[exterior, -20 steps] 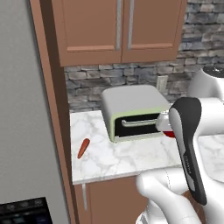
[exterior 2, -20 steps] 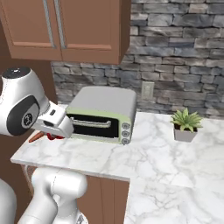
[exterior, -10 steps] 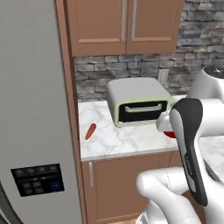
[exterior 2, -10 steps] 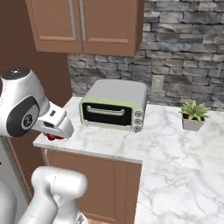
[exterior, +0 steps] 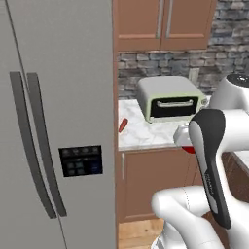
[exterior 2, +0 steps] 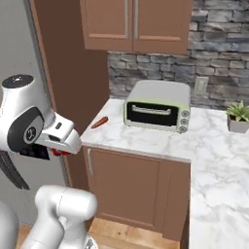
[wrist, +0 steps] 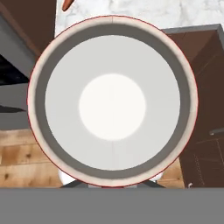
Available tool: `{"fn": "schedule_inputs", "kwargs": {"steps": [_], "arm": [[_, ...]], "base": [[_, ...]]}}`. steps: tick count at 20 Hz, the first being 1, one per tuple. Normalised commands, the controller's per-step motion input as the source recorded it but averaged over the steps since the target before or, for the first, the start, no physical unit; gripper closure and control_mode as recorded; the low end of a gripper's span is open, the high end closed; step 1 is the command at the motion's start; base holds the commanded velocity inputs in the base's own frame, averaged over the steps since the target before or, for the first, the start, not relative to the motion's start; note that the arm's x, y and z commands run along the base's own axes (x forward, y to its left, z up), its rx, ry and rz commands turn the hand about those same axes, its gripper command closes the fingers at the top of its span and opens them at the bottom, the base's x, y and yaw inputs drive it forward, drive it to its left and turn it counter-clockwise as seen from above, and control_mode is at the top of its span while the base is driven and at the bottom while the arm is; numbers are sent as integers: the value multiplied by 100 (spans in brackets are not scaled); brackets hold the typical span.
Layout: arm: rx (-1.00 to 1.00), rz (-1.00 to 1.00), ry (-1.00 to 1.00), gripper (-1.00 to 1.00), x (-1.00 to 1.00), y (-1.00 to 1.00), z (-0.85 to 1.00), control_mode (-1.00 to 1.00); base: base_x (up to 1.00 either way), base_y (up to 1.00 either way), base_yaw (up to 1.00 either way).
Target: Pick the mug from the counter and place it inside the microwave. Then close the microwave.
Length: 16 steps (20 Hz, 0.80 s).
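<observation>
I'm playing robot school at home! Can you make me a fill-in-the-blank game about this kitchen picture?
1. The gripper is shut on the red ____.
2. The orange carrot lies on the white marble ____.
3. The toaster oven has its door ____.
4. The little green plant sits in a ____ pot.

Missing words: mug; counter; closed; white

The whole scene has been shifted by a move of the base, not of the things. In the left base view a grey refrigerator [exterior: 58, 121] has been brought in from 9 o'clock, and the toaster oven [exterior: 170, 99] and carrot [exterior: 123, 125] are now seen toward 2 o'clock, smaller and farther off. In the right base view the counter [exterior 2: 146, 136] edge and cabinet front [exterior 2: 131, 189] have been exposed, and wooden floor [exterior 2: 116, 231] is seen at 6 o'clock.
</observation>
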Motion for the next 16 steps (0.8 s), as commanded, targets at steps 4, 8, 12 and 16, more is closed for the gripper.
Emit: {"fn": "schedule_inputs", "kwargs": {"steps": [4, 8, 12, 16], "arm": [[0, 0, 0, 100, 0, 0, 0, 100], [0, 0, 0, 100, 0, 0, 0, 100], [0, 0, 0, 100, 0, 0, 0, 100], [0, 0, 0, 100, 0, 0, 0, 100]], "base": [[-57, 76, 22], [-36, 79, 36], [-23, 68, 42], [-15, 57, 37]]}}
